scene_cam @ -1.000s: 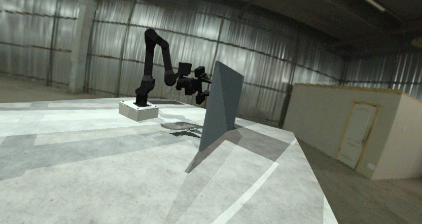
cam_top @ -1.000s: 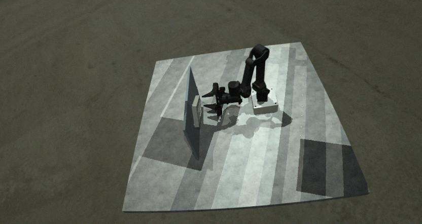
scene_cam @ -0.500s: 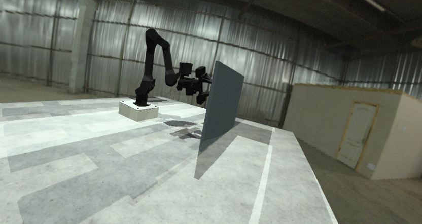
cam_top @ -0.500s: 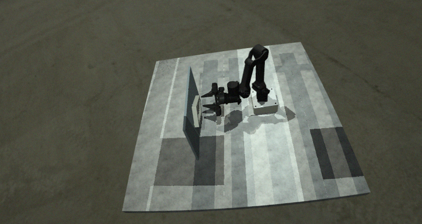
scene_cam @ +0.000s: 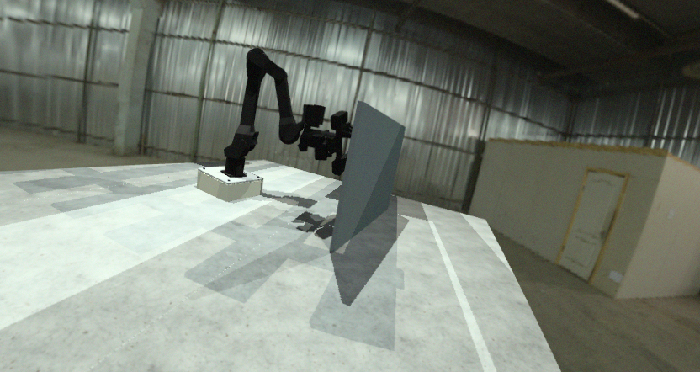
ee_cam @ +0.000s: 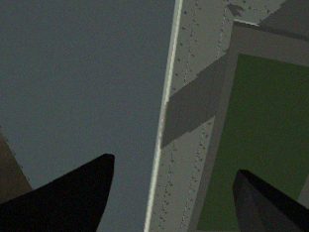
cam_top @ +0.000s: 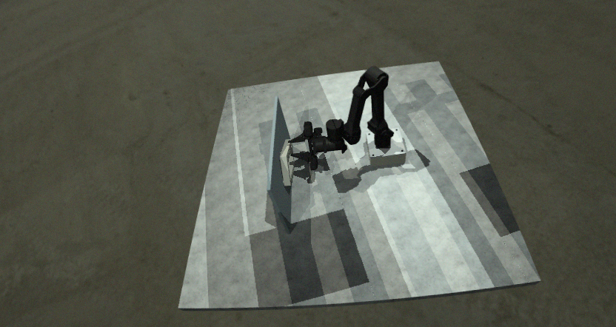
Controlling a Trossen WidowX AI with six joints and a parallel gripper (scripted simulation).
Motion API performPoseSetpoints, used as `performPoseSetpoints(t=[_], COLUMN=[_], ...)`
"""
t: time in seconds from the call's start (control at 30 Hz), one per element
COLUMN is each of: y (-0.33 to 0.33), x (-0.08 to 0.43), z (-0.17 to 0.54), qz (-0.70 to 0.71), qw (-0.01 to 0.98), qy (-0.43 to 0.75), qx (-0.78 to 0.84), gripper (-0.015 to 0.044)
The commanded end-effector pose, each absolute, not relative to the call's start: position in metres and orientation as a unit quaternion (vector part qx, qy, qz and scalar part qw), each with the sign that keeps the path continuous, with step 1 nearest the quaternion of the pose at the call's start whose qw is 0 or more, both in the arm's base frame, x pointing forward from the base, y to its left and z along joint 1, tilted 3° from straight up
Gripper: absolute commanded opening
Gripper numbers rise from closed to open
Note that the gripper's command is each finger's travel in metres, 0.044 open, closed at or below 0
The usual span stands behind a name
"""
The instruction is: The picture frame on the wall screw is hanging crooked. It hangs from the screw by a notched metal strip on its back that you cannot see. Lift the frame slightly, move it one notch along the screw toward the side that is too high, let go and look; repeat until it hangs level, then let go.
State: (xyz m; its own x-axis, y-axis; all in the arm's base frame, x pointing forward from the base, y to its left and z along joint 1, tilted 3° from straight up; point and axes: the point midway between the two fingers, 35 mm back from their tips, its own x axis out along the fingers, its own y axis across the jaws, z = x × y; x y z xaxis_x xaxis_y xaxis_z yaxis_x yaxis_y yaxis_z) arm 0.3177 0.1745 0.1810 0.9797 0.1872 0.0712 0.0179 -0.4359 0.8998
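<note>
The picture frame (cam_top: 286, 170) (ee_cam: 190, 74) is pale, with a green picture (ee_cam: 262, 124), and hangs on the upright blue-grey wall panel (cam_top: 279, 123) (scene_cam: 369, 164) (ee_cam: 89, 74). Its side edge slants in the wrist view. My gripper (cam_top: 291, 149) (ee_cam: 176, 172) is open close in front of the frame. In the wrist view one fingertip shows against the panel and the other against the green picture, with the side bar between them. I cannot tell whether they touch. The panel hides the frame and fingertips in the exterior view. The screw is not visible.
The arm's base (cam_top: 387, 157) (scene_cam: 230, 188) stands behind the gripper on the patterned table top (cam_top: 409, 239) (scene_cam: 146, 272). Strong shadows fall around the panel. The panel's lower edge and corners stick out past the frame. A shed (scene_cam: 538, 193) stands in the background.
</note>
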Motion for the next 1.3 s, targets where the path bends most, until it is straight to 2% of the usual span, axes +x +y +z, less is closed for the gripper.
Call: performPoseSetpoints(t=[0.0, 1.27], y=[0.176, 0.178], x=[0.325, 0.336], z=[0.182, 0.183], qz=[0.081, 0.082], qw=[0.526, 0.526], qy=[0.062, 0.062], qx=[0.845, 0.844], gripper=[0.026, 0.026])
